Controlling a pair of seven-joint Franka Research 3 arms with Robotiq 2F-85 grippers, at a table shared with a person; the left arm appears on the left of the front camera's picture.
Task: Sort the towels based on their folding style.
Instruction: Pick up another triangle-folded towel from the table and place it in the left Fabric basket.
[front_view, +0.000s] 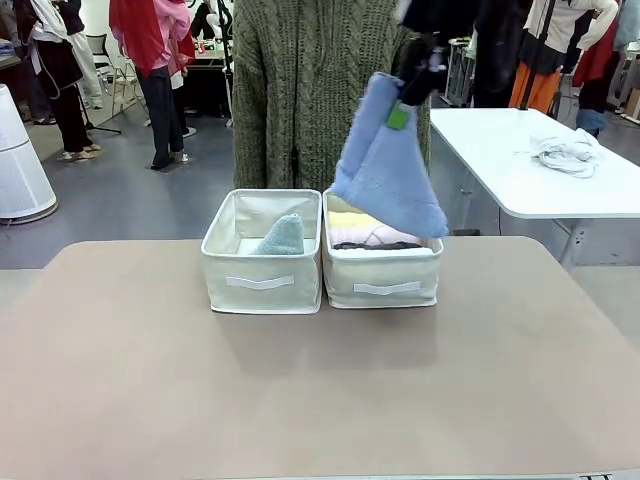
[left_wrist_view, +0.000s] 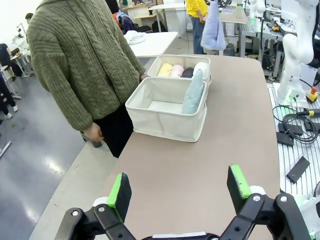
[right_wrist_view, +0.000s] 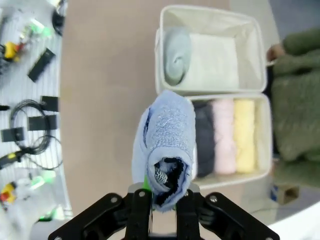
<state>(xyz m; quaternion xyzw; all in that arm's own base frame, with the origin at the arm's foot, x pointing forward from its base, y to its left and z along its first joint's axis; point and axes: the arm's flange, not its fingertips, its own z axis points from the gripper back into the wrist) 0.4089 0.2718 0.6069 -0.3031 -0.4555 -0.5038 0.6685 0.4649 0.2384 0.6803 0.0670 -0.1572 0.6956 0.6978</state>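
Observation:
My right gripper (front_view: 405, 108) is shut on a light blue cone towel (front_view: 388, 165), which hangs in the air above the right beige bin (front_view: 382, 285). In the right wrist view the blue towel (right_wrist_view: 168, 135) hangs over that bin's near end, with my right gripper (right_wrist_view: 162, 200) clamped on its lower part. That bin holds dark grey (right_wrist_view: 204, 137), pale pink (right_wrist_view: 223, 135) and yellow (right_wrist_view: 245, 132) rolls. A mint green cone towel (front_view: 280, 237) stands in the left bin (front_view: 262, 285). My left gripper (left_wrist_view: 179, 192) is open and holds nothing, high over the table's near end.
A person in a green knitted sweater (front_view: 300, 90) stands right behind the bins, one hand (right_wrist_view: 274, 50) near the left bin's rim. The brown table (front_view: 300, 400) is bare in front of the bins. A white table (front_view: 540, 160) stands behind on the right.

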